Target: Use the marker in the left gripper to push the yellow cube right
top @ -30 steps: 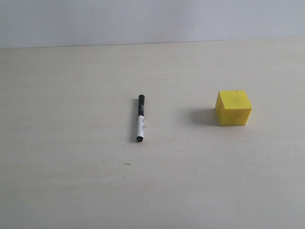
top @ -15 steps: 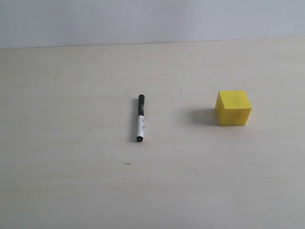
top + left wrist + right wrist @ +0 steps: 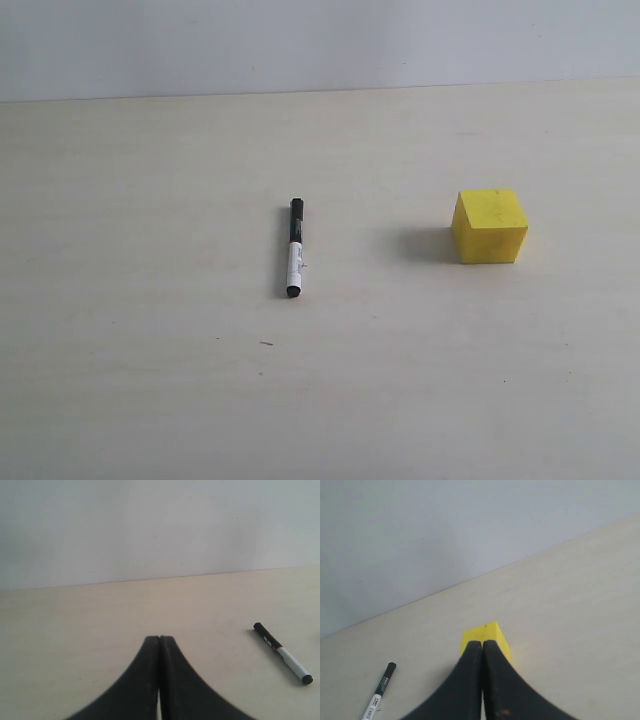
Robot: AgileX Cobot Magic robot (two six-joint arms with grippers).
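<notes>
Plainly, lying flat mid-frame on the pale beige counter (image 3: 150, 300): slim white marker with black cap (image 3: 294, 248), ungripped. Well apart, right of centre: small matte yellow cube (image 3: 489, 226). Left fingers (image 3: 145, 680) pressed together; right fingers (image 3: 465, 690) likewise.

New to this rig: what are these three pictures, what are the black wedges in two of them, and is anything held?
A two-armed robot. The wide picture is from a camera off the arms; neither arm shows there. On the pale table lies a marker, with a yellow cube to its right in that view, apart from it. The other two pictures come from cameras on the wrists. The black wedges are the left claw and right claw, each shut, holding nothing. The marker is not yet picked up.
</notes>
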